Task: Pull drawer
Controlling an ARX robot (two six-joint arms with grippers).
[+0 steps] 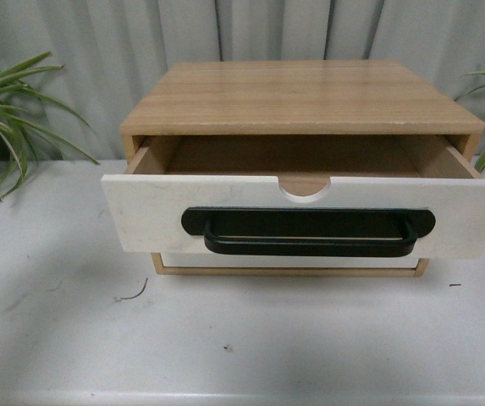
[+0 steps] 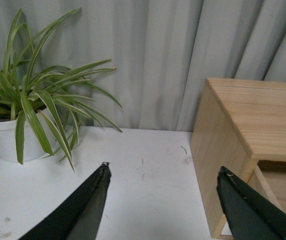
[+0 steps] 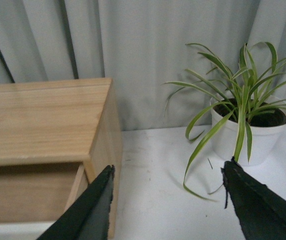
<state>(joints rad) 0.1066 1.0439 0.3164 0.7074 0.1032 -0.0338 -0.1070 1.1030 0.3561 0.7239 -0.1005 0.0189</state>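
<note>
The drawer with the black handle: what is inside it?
The drawer stands open. Inside, only its bare wooden inner walls show, and no object is visible. Its floor is hidden behind the white front, so something low could lie there.

A staged test bench: bare white table [image 1: 73, 338], grey curtain backdrop [image 1: 98, 51], potted plants [image 2: 28, 115] flanking it.

light was soft, even and rather dim, with a cool grey-green cast in all three views. in the front view the drawer [image 1: 140, 222] cast a faint shadow on the table [image 1: 225, 338] beneath it, and its inside was dark. the table's left part lay in duller shade. the pictures were a little grainy and soft. the left gripper [image 2: 163, 168] and right gripper [image 3: 168, 165] showed as near-black shapes with blurred edges.
</note>
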